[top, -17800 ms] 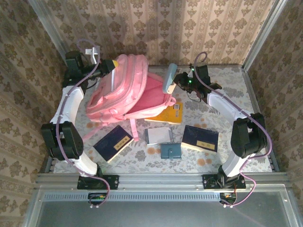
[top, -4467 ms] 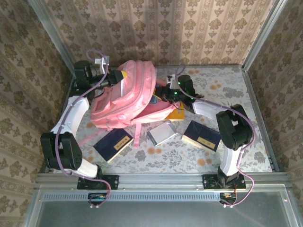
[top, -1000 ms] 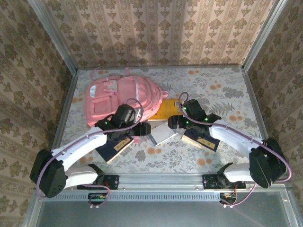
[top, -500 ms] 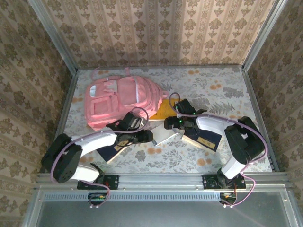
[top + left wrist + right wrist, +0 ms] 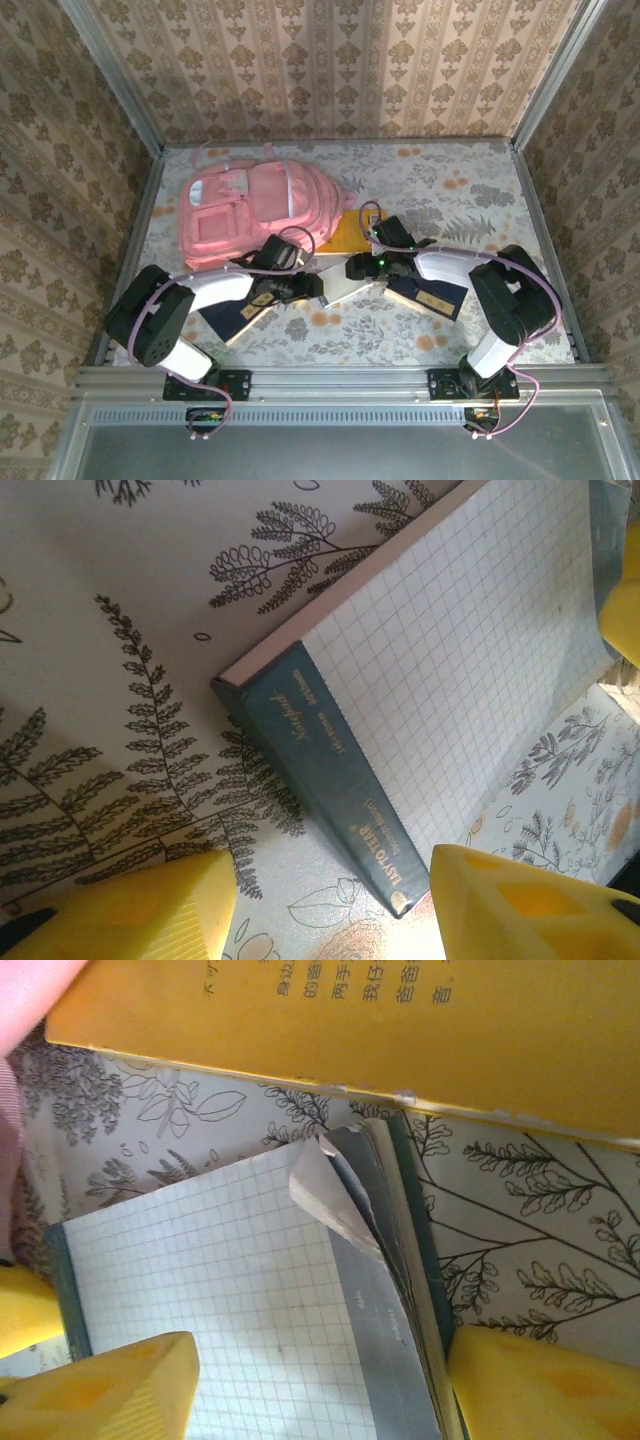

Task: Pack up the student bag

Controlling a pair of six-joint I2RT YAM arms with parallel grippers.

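The student bag (image 5: 255, 210), a big pink backpack, lies flat at the back left of the table. In front of it lies a grid-paper notebook (image 5: 345, 285) with a teal spine. My left gripper (image 5: 318, 290) is open low at the notebook's left corner; the spine's end (image 5: 400, 860) sits between the yellow fingers (image 5: 130, 910). My right gripper (image 5: 352, 270) is open over the notebook's right side, straddling its grid page (image 5: 220, 1290) and a curled page corner (image 5: 325, 1185). A corner of the bag (image 5: 30, 990) is at the top left of the right wrist view.
A yellow book (image 5: 350, 232) lies partly under the bag's right edge, just behind the notebook, its cover (image 5: 400, 1030) close above my right gripper. A dark blue book (image 5: 235, 305) lies under my left arm and another (image 5: 430, 293) under my right arm. Metal rails edge the table.
Earlier the bag was held up open; now it lies flat. Over the last second both grippers moved in on the notebook from either side.
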